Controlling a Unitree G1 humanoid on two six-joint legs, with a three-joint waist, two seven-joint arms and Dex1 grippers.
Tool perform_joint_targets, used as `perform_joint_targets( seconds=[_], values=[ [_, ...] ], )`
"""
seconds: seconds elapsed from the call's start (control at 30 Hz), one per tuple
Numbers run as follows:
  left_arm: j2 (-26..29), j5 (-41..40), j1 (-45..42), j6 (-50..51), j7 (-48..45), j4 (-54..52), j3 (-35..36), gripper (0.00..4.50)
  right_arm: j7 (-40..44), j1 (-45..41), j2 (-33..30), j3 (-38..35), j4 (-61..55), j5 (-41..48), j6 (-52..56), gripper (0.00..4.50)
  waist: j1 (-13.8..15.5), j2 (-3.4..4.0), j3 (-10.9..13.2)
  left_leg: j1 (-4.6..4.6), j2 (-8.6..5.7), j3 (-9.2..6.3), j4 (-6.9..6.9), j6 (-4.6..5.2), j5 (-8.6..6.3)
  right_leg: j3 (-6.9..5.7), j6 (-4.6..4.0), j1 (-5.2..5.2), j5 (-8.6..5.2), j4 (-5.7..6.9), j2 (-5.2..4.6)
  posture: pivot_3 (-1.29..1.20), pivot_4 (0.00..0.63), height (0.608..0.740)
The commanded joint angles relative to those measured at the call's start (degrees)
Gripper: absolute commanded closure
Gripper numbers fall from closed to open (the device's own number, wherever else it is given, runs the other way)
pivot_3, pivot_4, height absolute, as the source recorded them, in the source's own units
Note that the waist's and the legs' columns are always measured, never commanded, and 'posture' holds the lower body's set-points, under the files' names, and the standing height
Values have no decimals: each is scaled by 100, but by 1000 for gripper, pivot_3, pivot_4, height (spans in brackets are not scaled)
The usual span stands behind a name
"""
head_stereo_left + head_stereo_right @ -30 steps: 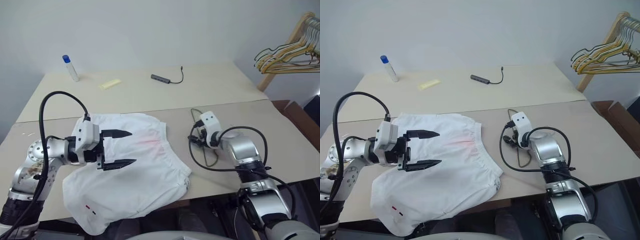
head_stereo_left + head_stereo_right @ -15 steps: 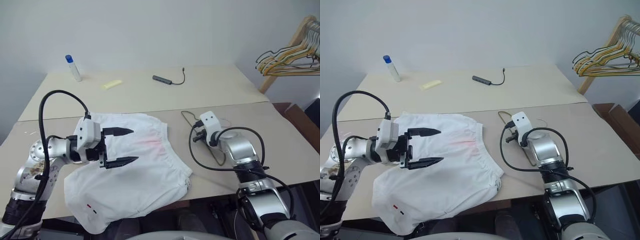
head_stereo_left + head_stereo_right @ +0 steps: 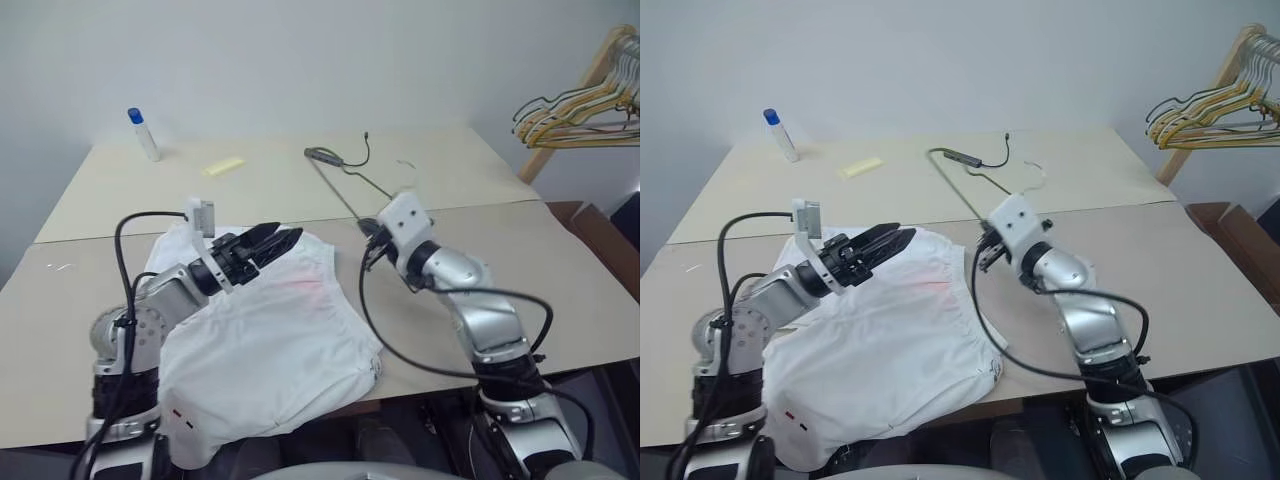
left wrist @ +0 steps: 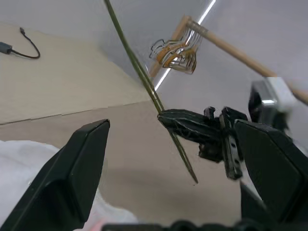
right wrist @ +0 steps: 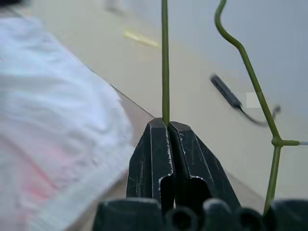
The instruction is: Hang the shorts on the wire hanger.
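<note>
Olive wire hanger point(image 3: 958, 178) pinched upright, right gripper point(image 5: 168, 130) level

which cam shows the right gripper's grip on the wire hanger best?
Right wrist view: the right gripper is shut on the wire hanger, wire entering between the fingertips. Left wrist view shows the pinch side-on. Eye views show the hanger lifted above the table.

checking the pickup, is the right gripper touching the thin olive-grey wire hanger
Touching. In the right wrist view the right gripper has its two black fingers shut on one straight wire of the thin olive-grey wire hanger, no gap.
</note>
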Motion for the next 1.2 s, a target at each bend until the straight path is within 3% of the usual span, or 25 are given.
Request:
perform_joint_targets(
  seconds=[0.03,0.17,0.27,0.67,0.87,1.0,1.1,1.2],
  values=[
    [-250,-447,-370,-84,521,-54,323,0,-44,63,104,94,-320,-92,-581,4482,16,-9,5,0,-2,0,0,-1,1,0,0,1,0,0,0,-2,0,740],
    [-388,-401,-508,-197,705,-18,298,0,-39,183,215,183,-380,-90,-838,4482,22,-10,6,1,-5,2,0,-3,2,1,-2,1,2,-3,1,-11,0,740],
    [-502,-579,-568,-145,929,89,375,594,-35,208,194,216,-310,-187,-925,4500,5,-11,7,1,-5,3,0,-3,2,1,-3,1,2,-5,2,-20,0,740],
    [-729,-480,-776,-181,1368,405,313,4430,-65,288,86,372,-87,-740,-1800,4500,-33,-20,12,1,-7,3,0,-5,3,2,-4,3,3,-10,3,-31,0,740],
    [-666,-237,-736,-331,1178,299,184,4472,7,296,87,377,-25,-816,-1859,4500,-38,-20,12,1,-6,2,0,-6,3,2,-5,3,3,-10,4,-30,0,740],
    [-644,64,-685,-576,999,206,89,4500,-61,219,57,354,83,-1002,-1983,3452,-37,-22,14,1,-7,2,0,-6,4,2,-5,4,3,-11,4,-27,0,740],
    [-471,317,-655,-756,696,173,29,4500,-59,173,73,283,135,-988,-2069,2359,-39,-23,14,2,-7,3,0,-6,4,2,-5,4,3,-11,4,-29,0,740],
    [-141,489,-777,-922,269,422,137,4500,197,301,322,-240,-285,93,-1223,1360,-41,-24,17,2,-6,2,0,-6,4,1,-5,4,3,-11,6,-27,0,740]
  ],
)
